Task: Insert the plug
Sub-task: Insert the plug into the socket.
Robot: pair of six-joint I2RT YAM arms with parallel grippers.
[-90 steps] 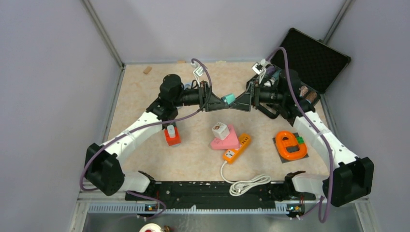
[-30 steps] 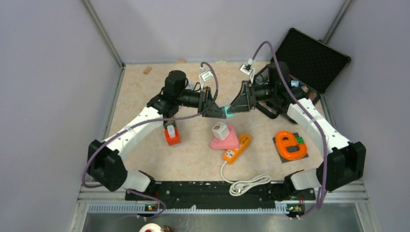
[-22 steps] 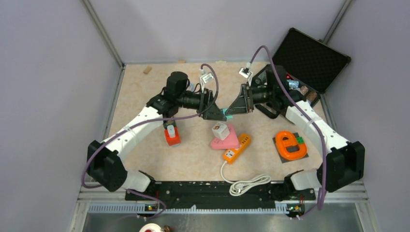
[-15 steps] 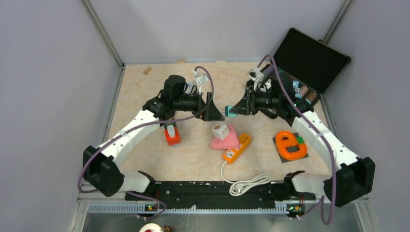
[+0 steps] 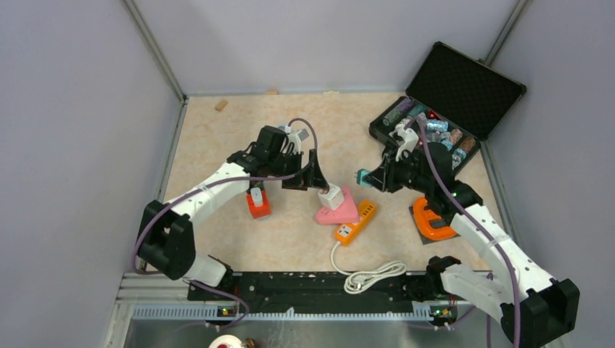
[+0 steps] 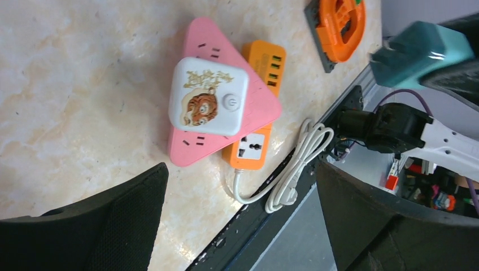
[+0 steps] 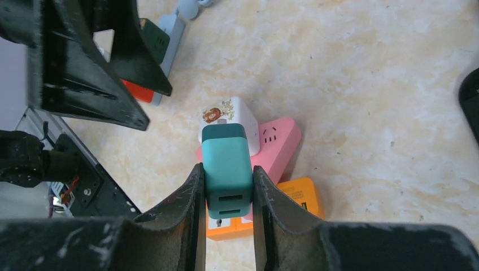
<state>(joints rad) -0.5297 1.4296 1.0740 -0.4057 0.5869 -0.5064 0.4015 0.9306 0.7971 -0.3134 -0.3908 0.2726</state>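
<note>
A teal plug (image 7: 227, 169) is clamped between the pads of my right gripper (image 7: 226, 172), its two slots facing the camera. From above, the plug (image 5: 362, 177) hangs above the table, behind the power strips. Below it lies a pink triangular power strip (image 5: 342, 211) with a white tiger-print cube (image 5: 331, 196) on it, overlapping an orange power strip (image 5: 355, 222). My left gripper (image 5: 316, 180) is open just left of the cube, with nothing in it. In its wrist view the cube (image 6: 208, 96) and the pink strip (image 6: 261, 110) lie beyond the spread fingers (image 6: 113, 226).
A red-orange block with a white adapter (image 5: 257, 204) sits beside the left arm. An orange round object (image 5: 434, 220) lies on a dark pad under the right arm. An open black case (image 5: 451, 101) of small items is at the back right. The orange strip's white cable (image 5: 371, 275) coils at the near edge.
Both grippers met at the teal plug; the left one opened and let go. The right arm carried the plug down and right. The left arm dropped toward the white cube.
</note>
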